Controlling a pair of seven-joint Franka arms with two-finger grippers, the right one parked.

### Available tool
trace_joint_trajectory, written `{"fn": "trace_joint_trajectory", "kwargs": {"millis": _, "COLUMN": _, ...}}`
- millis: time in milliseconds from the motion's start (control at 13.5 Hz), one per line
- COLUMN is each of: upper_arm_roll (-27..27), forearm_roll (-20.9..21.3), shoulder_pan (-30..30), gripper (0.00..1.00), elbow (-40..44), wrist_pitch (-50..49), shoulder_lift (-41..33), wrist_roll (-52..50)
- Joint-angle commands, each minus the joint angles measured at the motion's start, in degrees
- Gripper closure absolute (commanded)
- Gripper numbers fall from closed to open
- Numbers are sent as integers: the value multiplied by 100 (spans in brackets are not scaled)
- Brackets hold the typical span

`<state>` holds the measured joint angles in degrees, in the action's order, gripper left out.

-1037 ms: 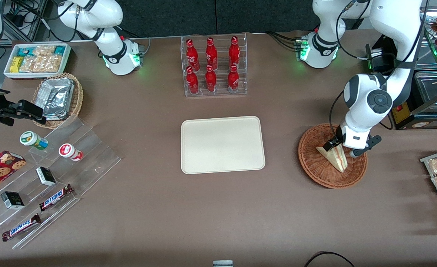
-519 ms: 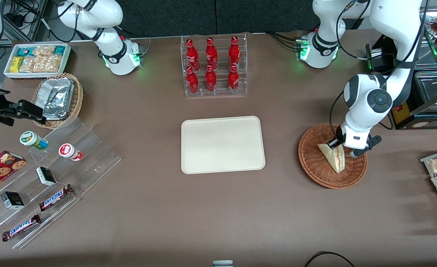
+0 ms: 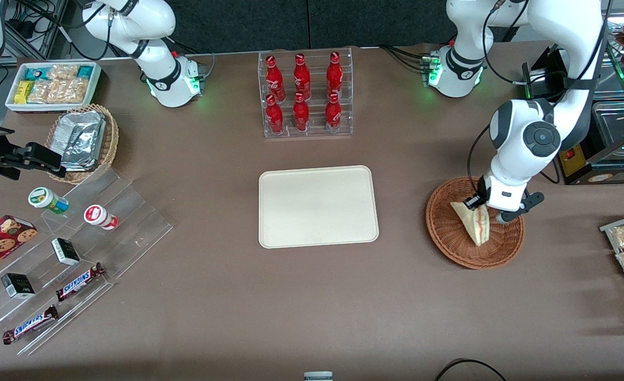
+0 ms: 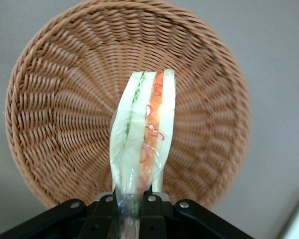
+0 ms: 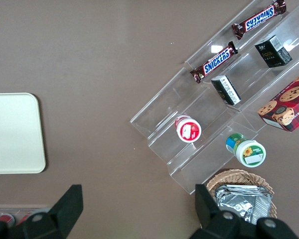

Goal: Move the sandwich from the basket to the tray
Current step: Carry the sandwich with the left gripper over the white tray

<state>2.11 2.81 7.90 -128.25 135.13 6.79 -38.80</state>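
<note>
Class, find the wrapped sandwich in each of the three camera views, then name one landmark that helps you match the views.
Front view: the sandwich hangs over the reddish-brown basket, pinched in the gripper.
Left wrist view: the sandwich, cut edge showing, sticks out from the shut jaws, over the basket.
Right wrist view: not in it.
Shared landmark: the basket in the first two; the cream tray links front and right wrist.

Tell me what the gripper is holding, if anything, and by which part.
The gripper is shut on the sandwich, its fingers pinching one end of the wrapped wedge over the basket; the striped cut edge faces the wrist camera.
</note>
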Motion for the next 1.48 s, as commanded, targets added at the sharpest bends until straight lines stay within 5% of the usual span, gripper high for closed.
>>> {"fn": "trace_joint_trajectory", "kwargs": {"millis": 0, "upper_arm_roll": 79, "forearm_roll": 79, "shoulder_pan": 421, "gripper": 100, "elbow": 833, "wrist_pitch": -1126, "shoulder_lift": -56, "wrist_roll": -22}}
{"fn": "trace_joint_trajectory", "kwargs": {"millis": 741, "upper_arm_roll": 88, "forearm_roll": 88, "shoulder_pan": 2732, "gripper": 100, "elbow": 2803, "wrist_pitch": -1552, "shoulder_lift": 1366, "wrist_roll": -1225}}
{"fn": "trace_joint_trajectory", "kwargs": {"millis": 1407, "upper_arm_roll": 79, "forearm_roll": 185, "shoulder_pan": 3735, "gripper": 100, "elbow": 4219, "wrist_pitch": -1481, "shoulder_lift": 2984, "wrist_roll": -2051}}
